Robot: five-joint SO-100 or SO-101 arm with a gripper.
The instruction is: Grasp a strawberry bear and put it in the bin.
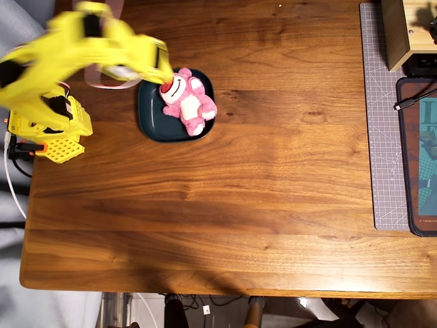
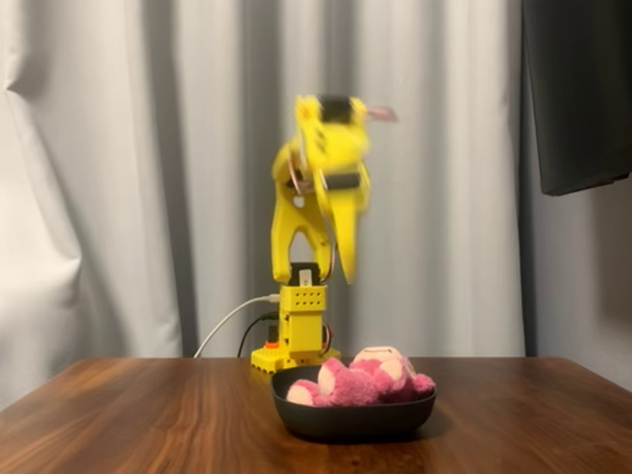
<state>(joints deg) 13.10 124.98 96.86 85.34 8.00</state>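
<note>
The strawberry bear (image 1: 186,99) lies on its back inside the bin (image 1: 151,123), head toward the arm, free of any grip. From the side, in the fixed view, the strawberry bear (image 2: 360,381) rests low in the bin (image 2: 353,419) with its head and paws above the rim. My yellow gripper (image 1: 164,68) is smeared by motion just over the bin's upper-left edge. In the fixed view the gripper (image 2: 345,272) hangs well above the bear, pointing down, holding nothing. The blur hides how its jaws stand.
The arm's yellow base (image 1: 48,130) sits at the table's left edge. At the far right are a grey cutting mat (image 1: 382,137), a light wooden box (image 1: 406,31) and a dark mat with a cable (image 1: 418,157). Curtains (image 2: 118,178) hang behind the table.
</note>
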